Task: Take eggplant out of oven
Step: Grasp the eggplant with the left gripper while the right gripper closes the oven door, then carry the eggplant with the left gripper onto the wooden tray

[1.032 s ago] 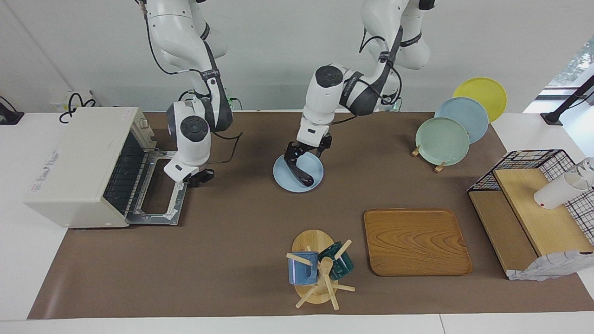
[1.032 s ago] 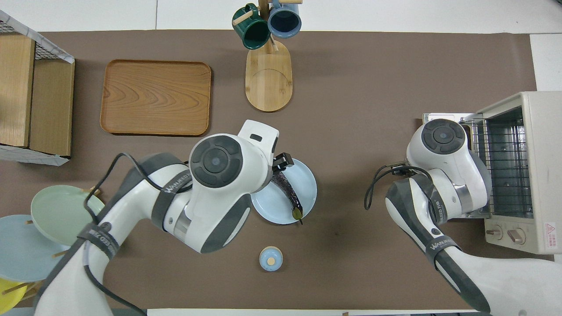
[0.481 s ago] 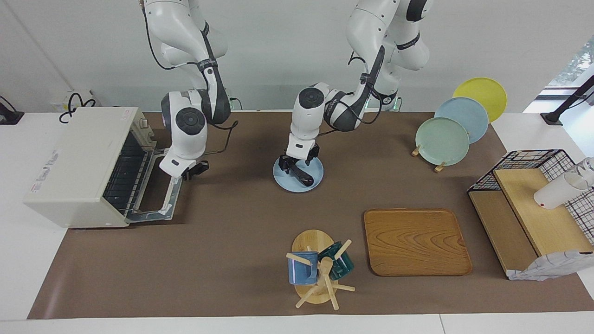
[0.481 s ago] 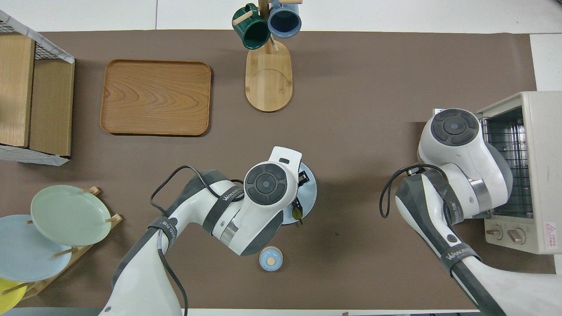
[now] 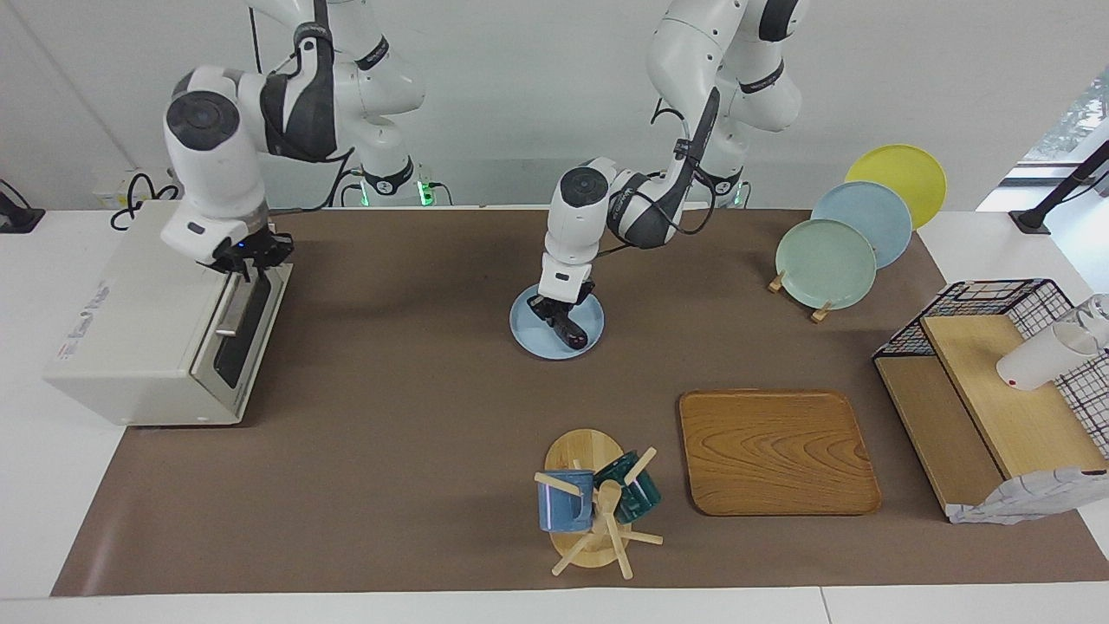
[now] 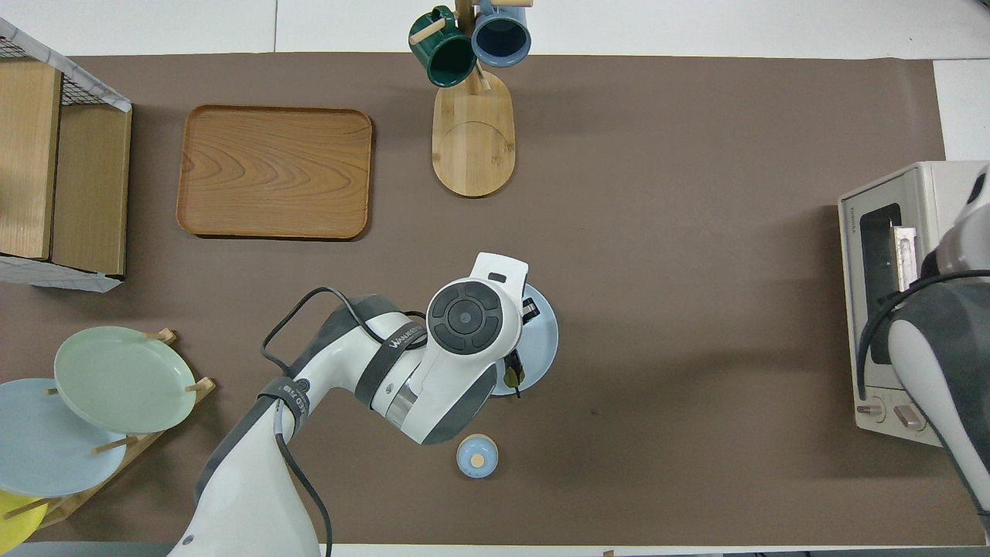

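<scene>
The dark purple eggplant lies on a light blue plate in the middle of the table, outside the oven. My left gripper is down on the eggplant's end nearer the robots and shut on it. In the overhead view my left wrist covers most of the eggplant; only its stem end and part of the plate show. The cream-white oven stands at the right arm's end of the table with its dark glass door shut. My right gripper is at the door's top edge.
A wooden mug rack with two mugs and a wooden tray lie farther from the robots. Three plates stand on a rack and a wire basket sits at the left arm's end. A small blue lidded pot sits nearer the robots than the plate.
The oven door has gone from dropped open to shut, with my right gripper swinging up to its top edge. My left gripper has come down and closed on the eggplant and shifted it slightly.
</scene>
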Controlling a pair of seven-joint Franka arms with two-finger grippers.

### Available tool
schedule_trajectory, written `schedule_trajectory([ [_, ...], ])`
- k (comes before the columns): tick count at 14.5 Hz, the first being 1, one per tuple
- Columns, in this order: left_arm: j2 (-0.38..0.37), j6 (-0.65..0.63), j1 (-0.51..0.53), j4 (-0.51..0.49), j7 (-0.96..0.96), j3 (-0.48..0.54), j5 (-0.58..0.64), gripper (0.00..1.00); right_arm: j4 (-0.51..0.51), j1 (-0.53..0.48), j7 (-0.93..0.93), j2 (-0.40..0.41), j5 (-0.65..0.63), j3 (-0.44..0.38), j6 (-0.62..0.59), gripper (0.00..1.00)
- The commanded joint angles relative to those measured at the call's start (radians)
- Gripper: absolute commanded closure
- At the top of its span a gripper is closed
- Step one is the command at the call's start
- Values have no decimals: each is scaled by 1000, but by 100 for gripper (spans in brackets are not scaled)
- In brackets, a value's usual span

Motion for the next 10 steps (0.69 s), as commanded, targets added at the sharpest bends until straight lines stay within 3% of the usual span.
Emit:
schedule_trajectory([
  [1, -52, -156, 85, 90, 103, 2, 6, 100, 175, 8, -13, 2, 53, 16, -156, 65],
  [3, -63, -270, 177, 179, 253, 2, 6, 100, 288, -9, -7, 11, 134, 8, -252, 32],
  [6, -22, -400, 353, 332, 555, 0, 17, 100, 436, -42, -13, 63, 173, 5, -330, 0],
  [7, -8, -398, 405, 351, 646, 0, 17, 100, 483, -58, -7, 91, 210, 5, -339, 0],
  [10, 21, -356, 549, 351, 885, 0, 19, 100, 491, -50, 6, 95, 218, 11, -346, 0],
])
